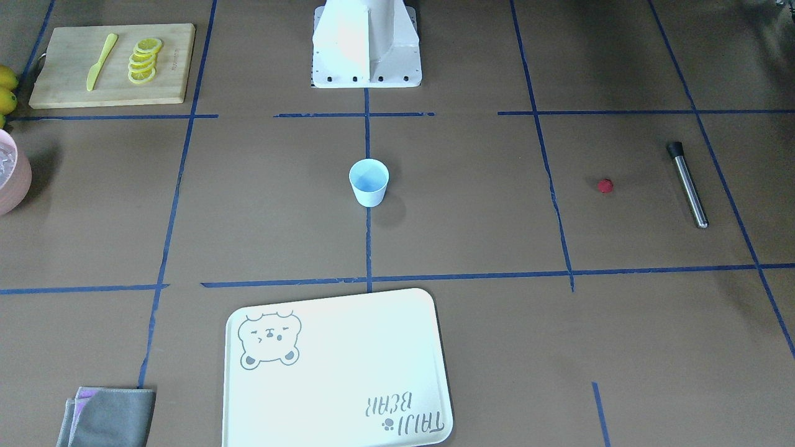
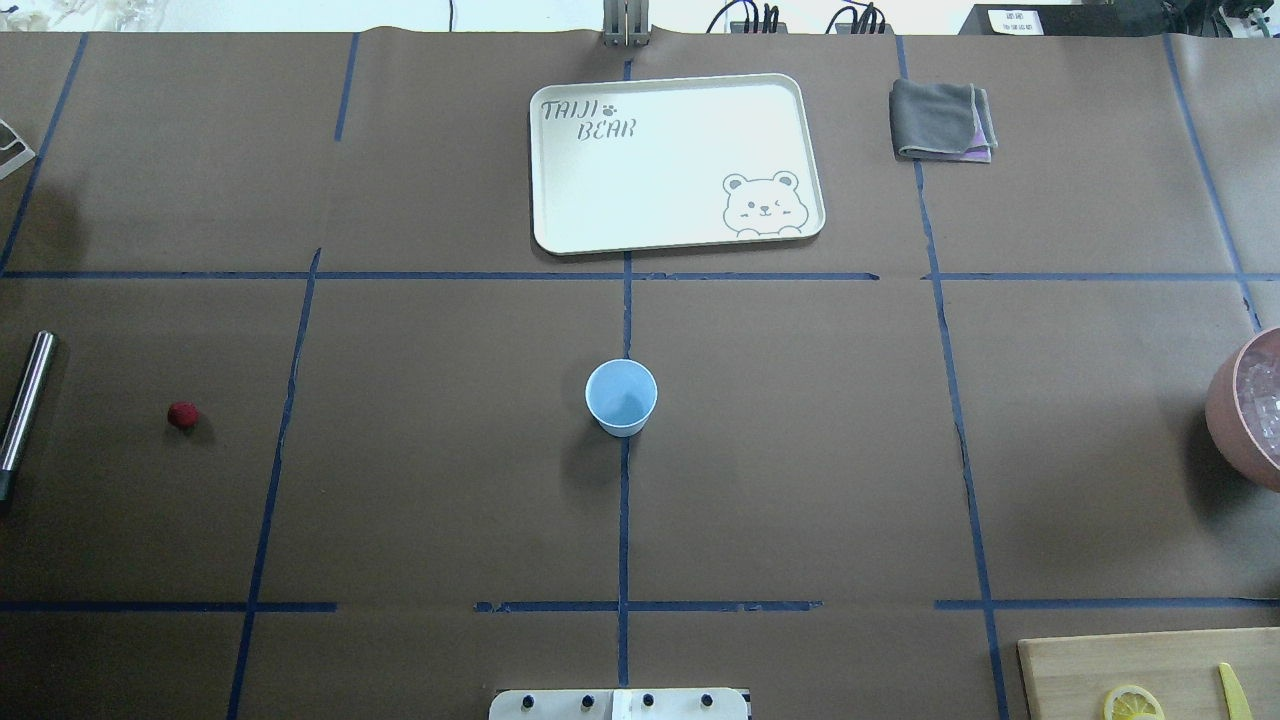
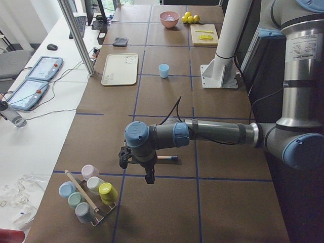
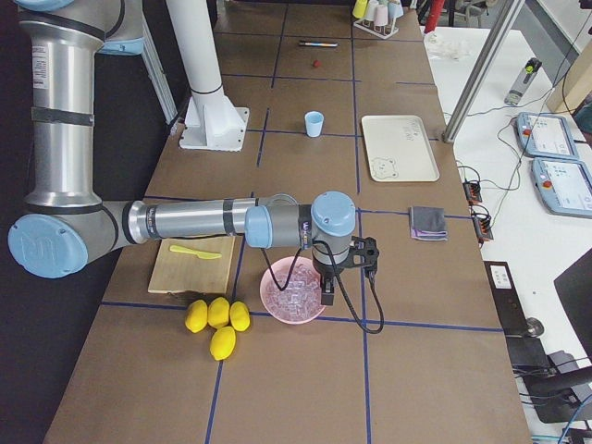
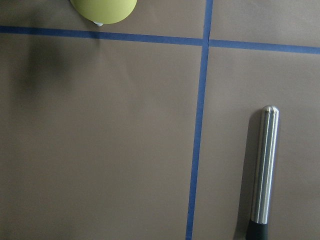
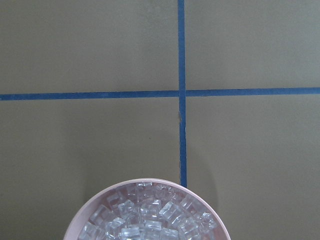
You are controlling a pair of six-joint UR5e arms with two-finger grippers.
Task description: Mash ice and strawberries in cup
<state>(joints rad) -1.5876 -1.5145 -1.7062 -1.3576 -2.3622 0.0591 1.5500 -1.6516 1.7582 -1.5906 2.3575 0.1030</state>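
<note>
The pale blue cup [image 2: 621, 397] stands upright and empty at the table's middle. The red strawberry [image 2: 182, 415] lies far to its left, near a steel muddler [image 2: 25, 400]. The ice [image 6: 150, 215] fills the pink bowl [image 6: 145, 181] at the table's right end. My left gripper [image 3: 148, 174] shows only in the exterior left view, above the muddler [image 5: 264, 170]; I cannot tell if it is open or shut. My right gripper [image 4: 326, 291] shows only in the exterior right view, over the bowl's [image 4: 270, 313] rim; I cannot tell its state either.
A white bear tray [image 2: 678, 160] and a folded grey cloth [image 2: 940, 120] lie at the far side. A cutting board [image 1: 112, 65] holds lemon slices and a yellow knife. Whole lemons [image 4: 217, 319] lie beside the bowl. A rack of pastel cups [image 3: 88, 195] stands near the left gripper.
</note>
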